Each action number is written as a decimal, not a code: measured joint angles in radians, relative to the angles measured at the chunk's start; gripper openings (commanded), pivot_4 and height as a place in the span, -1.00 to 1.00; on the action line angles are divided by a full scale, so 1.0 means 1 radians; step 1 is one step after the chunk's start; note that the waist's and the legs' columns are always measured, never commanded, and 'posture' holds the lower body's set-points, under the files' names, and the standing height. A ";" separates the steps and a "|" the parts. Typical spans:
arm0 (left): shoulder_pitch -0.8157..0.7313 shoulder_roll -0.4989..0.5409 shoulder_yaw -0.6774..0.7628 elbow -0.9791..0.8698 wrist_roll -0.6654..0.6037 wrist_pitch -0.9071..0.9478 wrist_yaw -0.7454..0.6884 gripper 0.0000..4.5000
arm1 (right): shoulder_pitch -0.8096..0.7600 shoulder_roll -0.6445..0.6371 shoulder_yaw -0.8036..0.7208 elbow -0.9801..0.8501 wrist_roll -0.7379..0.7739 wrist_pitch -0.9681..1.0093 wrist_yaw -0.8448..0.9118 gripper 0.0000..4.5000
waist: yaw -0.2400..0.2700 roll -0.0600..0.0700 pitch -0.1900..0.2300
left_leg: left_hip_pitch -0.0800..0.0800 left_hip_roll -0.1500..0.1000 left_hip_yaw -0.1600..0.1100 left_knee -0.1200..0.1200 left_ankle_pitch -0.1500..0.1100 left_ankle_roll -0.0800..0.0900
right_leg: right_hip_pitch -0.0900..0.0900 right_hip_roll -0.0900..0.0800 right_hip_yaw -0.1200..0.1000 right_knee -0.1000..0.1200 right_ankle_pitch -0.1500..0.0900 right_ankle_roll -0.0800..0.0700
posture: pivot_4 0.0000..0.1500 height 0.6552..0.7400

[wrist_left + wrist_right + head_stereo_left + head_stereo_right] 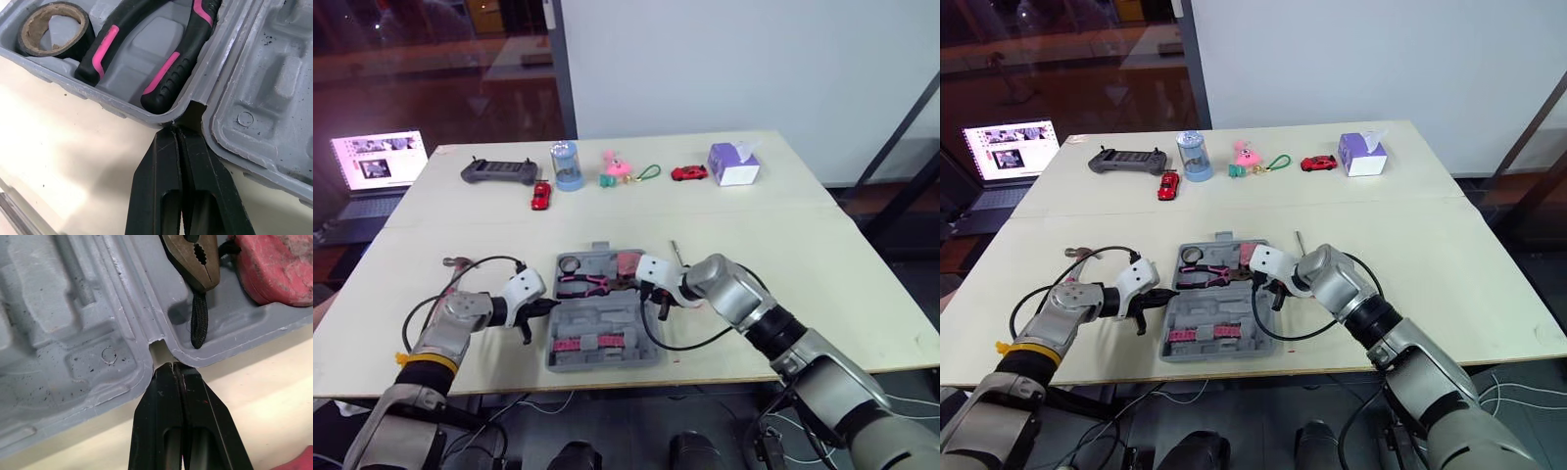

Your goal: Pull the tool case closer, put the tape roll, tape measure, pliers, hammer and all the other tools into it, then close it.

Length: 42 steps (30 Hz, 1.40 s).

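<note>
Tool case (602, 323) open on pale table (803, 245), white wall (754, 59) behind; left tool (176, 133), right tool (172, 367) both pressed together.

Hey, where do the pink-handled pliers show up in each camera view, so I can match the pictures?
Left eye view: pliers in the far half of the open tool case, mid-table.
Right eye view: same far half, between the two arms.
Left wrist view: their pink-and-black handles, next to the tape roll.
Right wrist view: their metal head.
Shared landmark: the case's grey hinge ridge.
</note>
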<state>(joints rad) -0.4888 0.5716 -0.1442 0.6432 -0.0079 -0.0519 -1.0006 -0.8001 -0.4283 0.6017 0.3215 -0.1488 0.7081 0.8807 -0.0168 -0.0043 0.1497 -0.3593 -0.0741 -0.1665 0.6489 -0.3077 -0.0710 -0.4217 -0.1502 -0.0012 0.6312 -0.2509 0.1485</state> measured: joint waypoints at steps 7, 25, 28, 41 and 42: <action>-0.020 -0.011 0.000 0.034 0.008 -0.020 0.002 -0.95 | 0.000 0.003 -0.009 0.020 -0.011 -0.018 0.002 -1.00 | 0.002 0.000 0.000 | 0.000 0.000 0.000 0.000 0.000 0.000 | 0.000 0.000 0.000 0.000 0.000 0.000 | 1.00 1.00; -0.063 -0.031 0.001 0.101 0.021 -0.045 0.017 -0.95 | -0.004 0.017 -0.031 0.060 -0.043 -0.060 0.005 -1.00 | -0.003 0.000 0.000 | 0.000 0.000 0.000 0.000 0.000 0.000 | 0.000 0.000 0.000 0.000 0.000 0.000 | 1.00 1.00; -0.063 -0.032 0.001 0.101 0.021 -0.045 0.019 -0.95 | -0.004 0.017 -0.031 0.060 -0.045 -0.060 0.005 -1.00 | -0.002 0.000 0.000 | 0.000 0.000 0.000 0.000 0.000 0.000 | 0.000 0.000 0.000 0.000 0.000 0.000 | 1.00 1.00; 0.039 0.105 0.091 -0.180 -0.088 0.111 -0.069 -0.95 | 0.084 -0.122 -0.175 -0.177 0.028 0.004 0.072 -1.00 | -0.015 0.000 0.000 | -0.015 0.000 -0.002 0.004 0.000 0.000 | -0.012 0.000 -0.001 0.001 0.000 0.000 | 1.00 1.00; 0.063 0.132 0.120 -0.238 -0.117 0.147 -0.082 -0.95 | 0.102 -0.147 -0.206 -0.229 0.050 0.012 0.084 -1.00 | -0.021 0.000 0.000 | -0.015 0.000 -0.002 0.003 0.000 0.000 | -0.013 0.000 -0.001 0.001 0.000 0.000 | 1.00 1.00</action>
<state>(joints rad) -0.4261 0.7033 -0.0246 0.4049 -0.1252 0.0953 -1.0825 -0.6978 -0.5751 0.3954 0.0924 -0.0990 0.7200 0.9644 -0.0376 -0.0044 0.1499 -0.3743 -0.0743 -0.1689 0.6523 -0.3075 -0.0712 -0.4342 -0.1505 -0.0024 0.6319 -0.2508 0.1487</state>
